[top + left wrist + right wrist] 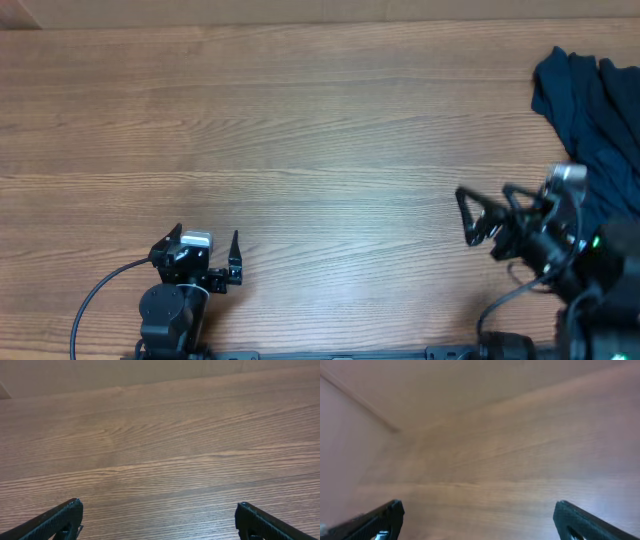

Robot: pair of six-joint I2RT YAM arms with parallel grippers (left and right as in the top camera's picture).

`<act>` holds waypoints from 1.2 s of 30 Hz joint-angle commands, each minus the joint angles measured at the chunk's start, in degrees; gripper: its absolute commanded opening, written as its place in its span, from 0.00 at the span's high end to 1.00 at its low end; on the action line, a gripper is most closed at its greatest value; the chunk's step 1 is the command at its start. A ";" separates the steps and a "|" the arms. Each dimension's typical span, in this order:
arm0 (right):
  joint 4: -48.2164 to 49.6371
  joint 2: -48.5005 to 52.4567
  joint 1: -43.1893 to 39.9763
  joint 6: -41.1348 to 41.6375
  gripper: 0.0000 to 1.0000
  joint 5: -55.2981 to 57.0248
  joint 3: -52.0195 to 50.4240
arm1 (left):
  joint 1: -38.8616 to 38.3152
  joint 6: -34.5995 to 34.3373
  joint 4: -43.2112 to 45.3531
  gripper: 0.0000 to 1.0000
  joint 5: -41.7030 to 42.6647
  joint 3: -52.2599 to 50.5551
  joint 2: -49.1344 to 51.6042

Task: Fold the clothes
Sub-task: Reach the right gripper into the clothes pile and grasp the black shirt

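Clothes (590,100), dark blue and rumpled, lie at the desk's (300,120) far right corner. At the near edge, the left gripper (206,233) gapes wide, grasping nothing. The right gripper (466,216), near the fabric, is equally spread and empty.

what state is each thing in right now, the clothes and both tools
dark blue garment: rumpled, unfolded, lying at the right edge of the table, partly out of frame, not gripped
left tool: open, holding nothing, over the wood
right tool: open, holding nothing, its tips short of the garment
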 commanded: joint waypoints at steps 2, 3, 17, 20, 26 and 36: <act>-5.73 11.56 0.24 0.15 0.00 -4.61 11.28 | -0.39 -0.76 0.02 0.00 -0.35 -0.33 -0.37; -6.93 13.86 -0.02 0.85 0.00 -3.43 13.14 | -0.39 -0.76 0.00 0.00 -0.37 -0.33 -0.37; -29.79 59.84 -35.10 14.29 0.00 27.93 49.53 | -0.39 -0.76 0.00 0.00 -0.37 -0.33 -0.37; -24.94 62.14 -39.50 12.22 0.00 33.11 49.51 | -0.39 -0.76 0.00 0.00 -0.37 -0.33 -0.37; -18.29 68.26 -44.06 6.93 0.00 31.93 49.07 | -0.39 -0.76 0.02 0.00 -0.37 -0.33 -0.37; -16.96 80.26 -49.40 2.21 0.06 33.18 48.81 | -0.39 -0.76 0.00 0.00 -0.37 -0.33 -0.37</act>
